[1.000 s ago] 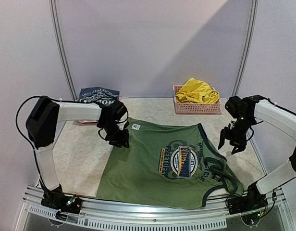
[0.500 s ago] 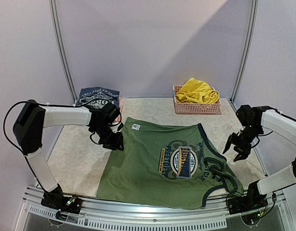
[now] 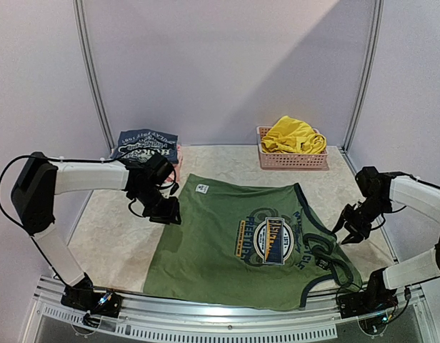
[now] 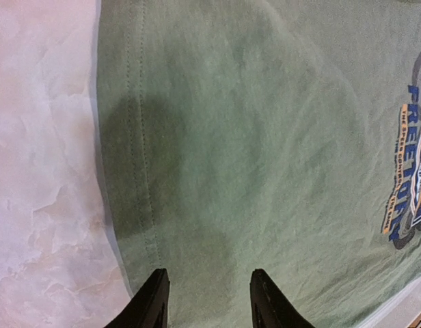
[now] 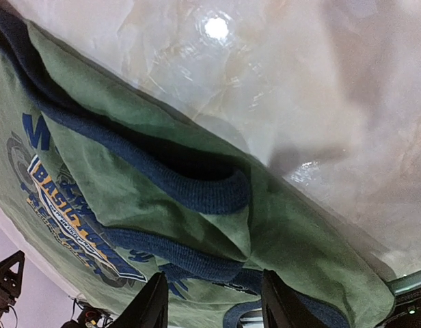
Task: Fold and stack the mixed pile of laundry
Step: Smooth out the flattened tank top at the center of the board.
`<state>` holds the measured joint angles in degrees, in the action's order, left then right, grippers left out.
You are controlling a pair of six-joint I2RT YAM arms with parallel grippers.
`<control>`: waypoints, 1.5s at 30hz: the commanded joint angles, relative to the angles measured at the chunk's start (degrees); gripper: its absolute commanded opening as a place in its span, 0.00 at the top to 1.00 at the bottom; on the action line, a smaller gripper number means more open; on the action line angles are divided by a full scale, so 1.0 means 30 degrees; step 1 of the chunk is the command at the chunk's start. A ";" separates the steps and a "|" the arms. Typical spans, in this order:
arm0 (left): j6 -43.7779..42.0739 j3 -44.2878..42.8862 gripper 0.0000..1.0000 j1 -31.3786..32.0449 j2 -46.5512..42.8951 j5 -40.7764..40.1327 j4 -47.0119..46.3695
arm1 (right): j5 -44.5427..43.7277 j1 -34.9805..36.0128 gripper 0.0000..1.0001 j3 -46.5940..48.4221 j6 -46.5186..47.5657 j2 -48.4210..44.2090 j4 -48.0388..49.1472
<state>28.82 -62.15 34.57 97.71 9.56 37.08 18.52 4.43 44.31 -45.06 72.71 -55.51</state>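
The olive-green sleeveless shirt (image 3: 241, 246) lies spread on the table with its blue-yellow round logo (image 3: 271, 240) up and its dark-trimmed shoulder end bunched at the near right. My left gripper (image 3: 168, 212) is open and empty, low over the shirt's left hem (image 4: 135, 150). My right gripper (image 3: 347, 236) is open and empty over the bunched blue trim (image 5: 197, 195) at the shirt's right side. The bright yellow shorts (image 3: 293, 135) lie heaped in the pink basket (image 3: 291, 160) at the back right.
A folded dark blue printed garment (image 3: 145, 145) lies at the back left of the table. White walls and metal poles close in the back and sides. A metal rail (image 3: 227, 321) runs along the near edge.
My left gripper has drifted left and slightly down along the shirt's hem edge. My right gripper has dropped from beside the table's right edge down toward the shirt's bunched trim.
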 commanded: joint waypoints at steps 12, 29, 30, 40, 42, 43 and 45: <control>0.0344 0.0443 0.59 0.0198 -0.0959 -0.0484 -0.0093 | 0.0887 -0.0140 0.68 -0.2438 -0.0884 0.0908 0.3691; 0.0488 0.0268 0.60 0.0314 -0.0799 -0.0526 -0.0084 | 0.1315 -0.0343 0.88 -0.2782 -0.0582 0.2317 0.5754; 0.0513 0.0253 0.60 0.0314 -0.0789 -0.0537 -0.0081 | 0.1148 -0.0396 0.91 -0.2484 -0.0468 0.2360 0.5417; 0.0535 0.0036 0.60 0.0328 -0.0501 -0.0515 -0.0220 | -0.2712 -0.0582 1.00 0.3096 0.2298 0.2974 -0.0292; 0.0544 -0.0022 0.60 0.0340 -0.0412 -0.0509 -0.0244 | -0.3568 -0.0573 1.00 0.4123 0.2814 0.3285 -0.1153; 0.0558 -0.0065 0.60 0.0343 -0.0378 -0.0509 -0.0284 | -0.3992 -0.0568 1.00 0.4568 0.3137 0.3409 -0.1496; 0.0529 -0.0165 0.60 0.0343 -0.0317 -0.0514 -0.0288 | -0.4908 -0.0574 1.00 0.5449 0.3591 0.3835 -0.2176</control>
<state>30.20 -61.45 34.83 96.23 8.36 37.06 11.55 2.96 56.42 -38.72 81.95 -54.39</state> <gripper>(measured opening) 0.403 0.009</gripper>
